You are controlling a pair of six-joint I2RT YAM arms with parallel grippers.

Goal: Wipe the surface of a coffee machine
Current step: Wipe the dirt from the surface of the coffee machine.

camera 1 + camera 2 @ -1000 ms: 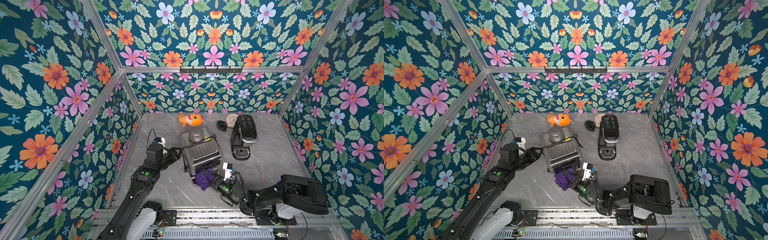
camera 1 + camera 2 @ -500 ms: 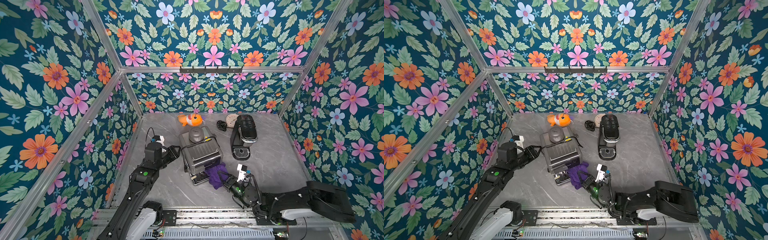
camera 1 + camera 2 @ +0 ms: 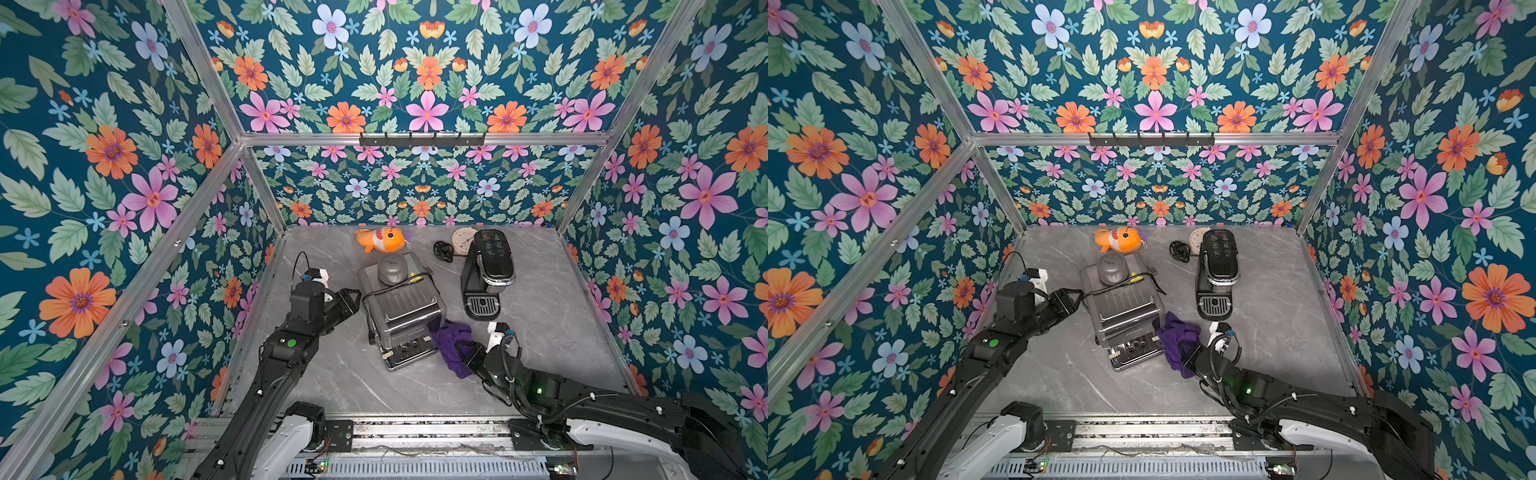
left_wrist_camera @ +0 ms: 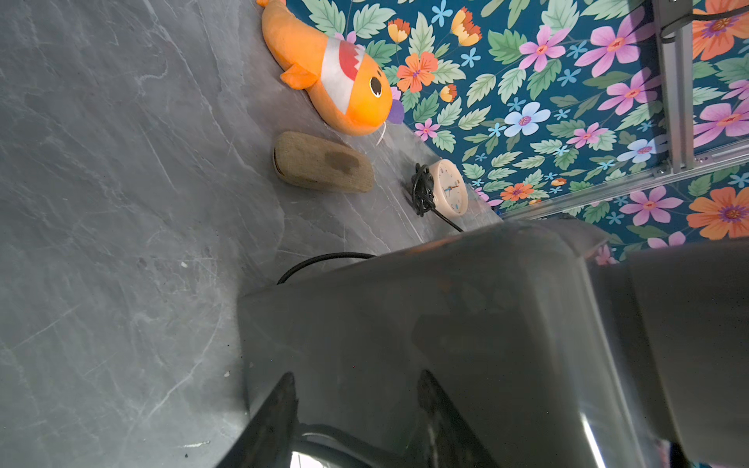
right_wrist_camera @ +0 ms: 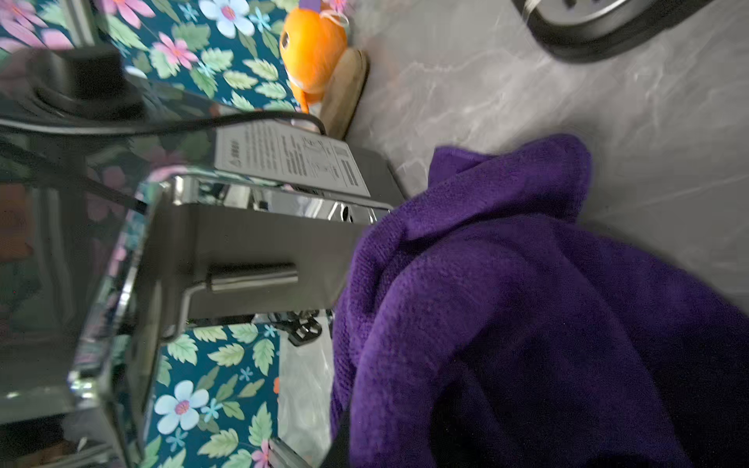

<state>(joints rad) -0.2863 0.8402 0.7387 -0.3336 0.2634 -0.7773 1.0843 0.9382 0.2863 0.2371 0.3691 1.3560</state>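
Silver machine (image 3: 405,309), table centre, taken as the task's item: it may skid toward 9 o'clock under a hard wipe. Its only brace there is the left gripper (image 3: 351,300), jaws part-way apart and clamping nothing that shows. Black machine (image 3: 488,266), 1 o'clock, apart: the right arm could knock its base if it swings toward 12. Cloth (image 3: 449,343), bunched at the silver machine's 4 o'clock corner, pinched in the closed right gripper (image 3: 467,351): it may snag the front knobs or wipe with too little face. Cable (image 5: 182,123), draped over the top: it could catch. Against a second ago, the right arm, then folded, lies stretched low. The cloth has gone from the 6 o'clock face to the corner. The left gripper is unchanged.
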